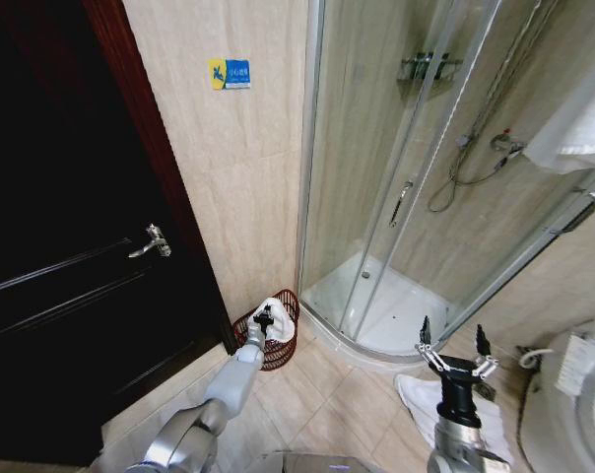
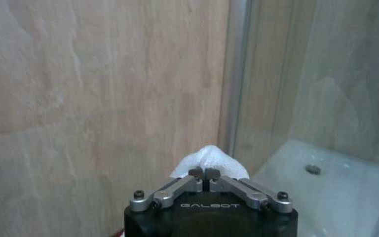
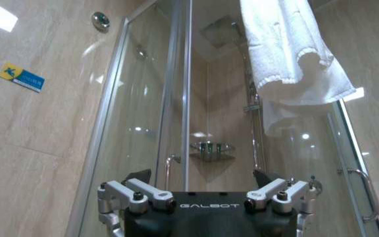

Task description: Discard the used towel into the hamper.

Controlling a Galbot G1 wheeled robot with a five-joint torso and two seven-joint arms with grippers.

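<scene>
Low in the middle of the head view, the hamper (image 1: 278,347) is dark red-brown with an open weave, and the towel (image 1: 278,317) in it is white. At left, the door (image 1: 71,246) is almost black. The wall tiles (image 1: 238,148) are beige, with a blue and yellow sign (image 1: 230,73) above.

Two grippers: the left gripper (image 1: 265,317) at centre frame in the head view, the right gripper (image 1: 453,348) at lower right. One hamper (image 1: 281,347), just below centre. Three white cloths: one used towel (image 1: 278,317) at the hamper's mouth, one hanging towel (image 1: 573,128) at the upper right edge, one floor mat (image 1: 421,399) at lower right. One dark door (image 1: 71,246) on the left, with one handle (image 1: 152,241). One blue-and-yellow sign (image 1: 229,73) at upper centre. One shower enclosure (image 1: 426,177), right of centre.
</scene>
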